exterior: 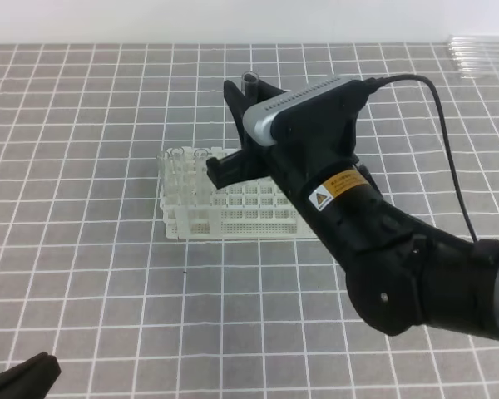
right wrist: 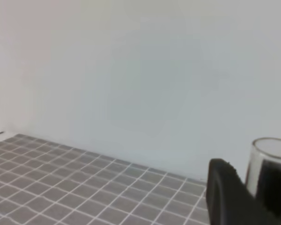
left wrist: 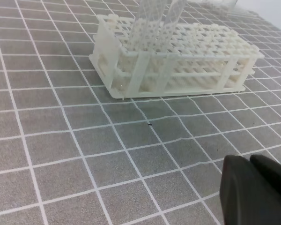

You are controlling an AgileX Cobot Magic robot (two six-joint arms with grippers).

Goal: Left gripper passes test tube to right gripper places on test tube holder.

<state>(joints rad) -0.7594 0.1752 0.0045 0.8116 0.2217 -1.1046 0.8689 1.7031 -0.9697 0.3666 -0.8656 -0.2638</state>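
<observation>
Right gripper (exterior: 243, 125) clamped on test tube (exterior: 250, 81), upright, held above test tube holder (exterior: 233, 204) rear middle. Left gripper (left wrist: 253, 187) low at near table edge, fingers look together, well apart from holder.

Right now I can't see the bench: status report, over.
Right gripper shut on tube, upright above the rack. Left gripper low at the near edge, state unclear. Two tubes already racked at left end.

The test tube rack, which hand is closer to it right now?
Right. The right hand hovers directly over the test tube rack, gripping a test tube. The left hand sits low at the near left corner, well away.
</observation>
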